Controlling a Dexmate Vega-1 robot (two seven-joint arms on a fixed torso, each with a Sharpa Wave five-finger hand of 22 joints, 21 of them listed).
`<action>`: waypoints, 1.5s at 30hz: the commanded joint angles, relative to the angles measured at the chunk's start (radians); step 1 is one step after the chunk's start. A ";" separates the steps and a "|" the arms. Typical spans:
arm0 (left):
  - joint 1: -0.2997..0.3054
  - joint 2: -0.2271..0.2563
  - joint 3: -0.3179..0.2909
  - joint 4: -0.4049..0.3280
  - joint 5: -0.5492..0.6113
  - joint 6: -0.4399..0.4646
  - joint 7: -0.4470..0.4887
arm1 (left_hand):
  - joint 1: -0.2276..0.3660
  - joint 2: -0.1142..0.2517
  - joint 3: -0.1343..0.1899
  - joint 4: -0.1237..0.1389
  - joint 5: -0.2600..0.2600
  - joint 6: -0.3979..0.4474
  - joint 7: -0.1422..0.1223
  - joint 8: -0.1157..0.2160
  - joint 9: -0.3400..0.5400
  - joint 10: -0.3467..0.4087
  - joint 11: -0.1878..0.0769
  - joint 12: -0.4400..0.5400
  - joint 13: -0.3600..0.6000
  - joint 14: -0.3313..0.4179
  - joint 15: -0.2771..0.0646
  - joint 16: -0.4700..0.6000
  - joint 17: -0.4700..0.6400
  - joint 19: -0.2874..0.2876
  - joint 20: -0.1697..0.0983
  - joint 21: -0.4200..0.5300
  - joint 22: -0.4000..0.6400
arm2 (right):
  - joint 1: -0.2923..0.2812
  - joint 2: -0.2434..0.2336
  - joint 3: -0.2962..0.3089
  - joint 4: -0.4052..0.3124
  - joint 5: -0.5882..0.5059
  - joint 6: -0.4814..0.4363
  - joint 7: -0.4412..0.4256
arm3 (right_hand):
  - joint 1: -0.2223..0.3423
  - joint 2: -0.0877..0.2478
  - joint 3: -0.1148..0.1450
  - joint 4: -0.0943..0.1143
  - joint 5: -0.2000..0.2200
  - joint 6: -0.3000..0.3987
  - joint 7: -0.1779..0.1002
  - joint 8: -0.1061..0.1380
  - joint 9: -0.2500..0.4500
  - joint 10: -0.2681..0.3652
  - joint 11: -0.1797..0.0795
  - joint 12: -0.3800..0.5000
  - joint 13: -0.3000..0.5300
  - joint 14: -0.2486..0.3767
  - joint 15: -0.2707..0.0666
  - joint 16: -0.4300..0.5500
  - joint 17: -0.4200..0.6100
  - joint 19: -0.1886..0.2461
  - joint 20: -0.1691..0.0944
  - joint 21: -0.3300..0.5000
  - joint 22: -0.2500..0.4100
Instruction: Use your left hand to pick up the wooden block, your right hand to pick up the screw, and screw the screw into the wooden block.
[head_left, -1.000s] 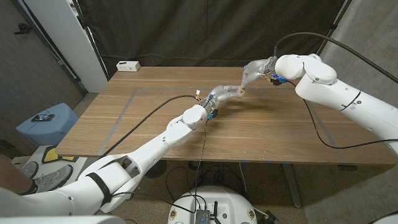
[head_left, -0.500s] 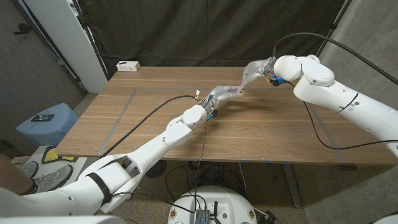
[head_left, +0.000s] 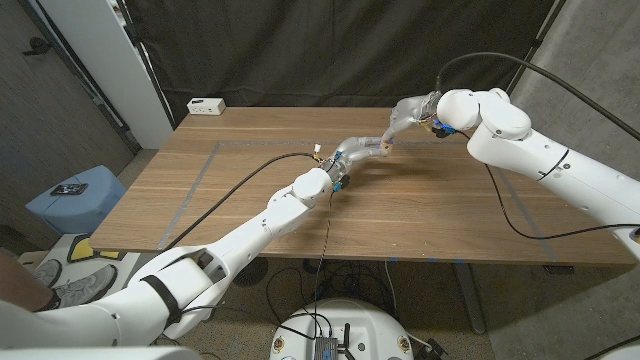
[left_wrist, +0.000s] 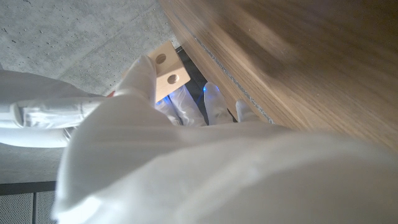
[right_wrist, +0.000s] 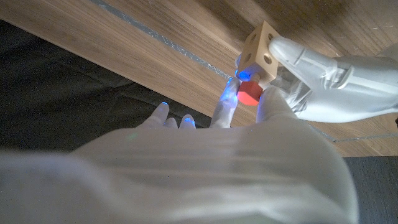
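My left hand holds a small pale wooden block with round holes well above the table, near its far middle. The left wrist view has the block beyond my left hand, two holes facing the camera. My right hand reaches down to the block from the right. In the right wrist view, my right hand has its fingers open around a red-headed screw that sits in the underside of the block. The left hand grips the block from the other side.
The wooden table has grey tape lines. A white box sits at its far left corner. A black cable runs along my left arm across the table. A blue stool stands on the floor at the left.
My right arm has shifted slightly left toward the block. The left hand and the block have stayed in place.
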 joint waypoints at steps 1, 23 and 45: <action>-0.008 -0.007 -0.001 0.018 -0.004 -0.005 -0.005 | 0.001 0.013 0.011 0.002 0.006 0.012 0.006 0.004 0.002 0.009 -0.005 0.009 0.090 0.007 -0.079 -0.001 0.002 0.009 0.003 0.009 0.005 | 0.010 0.019 -0.017 0.017 -0.038 -0.014 0.007 | -0.035 -0.001 -0.016 0.015 0.007 0.026 0.006 0.009 -0.009 0.017 0.004 0.007 0.000 0.010 -0.002 0.007 0.002 0.011 0.000 0.008 0.003; -0.007 -0.006 0.006 0.005 0.001 0.003 -0.007 | 0.004 0.018 0.017 0.002 0.008 0.002 0.006 0.001 0.001 0.006 -0.005 0.007 0.089 0.009 -0.076 -0.002 0.001 0.015 0.002 0.010 0.005 | -0.011 0.016 -0.015 -0.011 -0.100 -0.050 0.020 | -0.214 -0.081 -0.128 0.082 0.038 0.087 0.015 -0.008 -0.085 0.065 0.000 -0.002 0.000 0.053 -0.008 0.006 0.003 0.044 0.001 0.004 0.003; 0.005 0.005 0.005 -0.019 0.001 0.011 -0.008 | 0.004 0.019 0.020 0.002 0.010 0.000 0.010 0.000 0.001 0.005 -0.005 0.007 0.090 0.010 -0.075 -0.004 0.001 0.016 0.004 0.009 0.005 | -0.049 -0.010 0.040 -0.058 -0.066 -0.031 0.015 | -0.292 -0.113 -0.195 0.118 0.101 -0.084 0.050 -0.105 -0.144 0.031 0.010 -0.027 0.002 0.037 0.016 -0.019 0.000 0.015 0.022 -0.009 0.003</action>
